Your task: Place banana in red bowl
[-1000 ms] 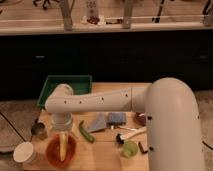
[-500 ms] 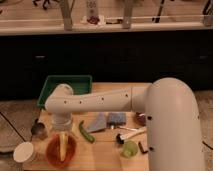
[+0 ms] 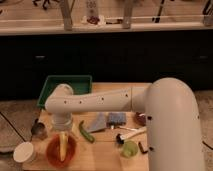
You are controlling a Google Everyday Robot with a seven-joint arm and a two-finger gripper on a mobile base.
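Observation:
The pale yellow banana [image 3: 63,145] stands lengthwise in the round orange-red bowl [image 3: 53,154] at the front left of the wooden table. My gripper [image 3: 62,132] hangs straight down from the white arm, right over the bowl, at the banana's upper end. The wrist hides the finger tips.
A white cup [image 3: 24,152] sits left of the bowl, a small metal cup [image 3: 38,131] behind it. A green pod [image 3: 86,131], a grey cloth [image 3: 98,123], a blue-grey sponge [image 3: 117,118], a light-green fruit [image 3: 129,148] and a dark red round item [image 3: 140,119] lie to the right. A green tray [image 3: 50,85] stands at the back.

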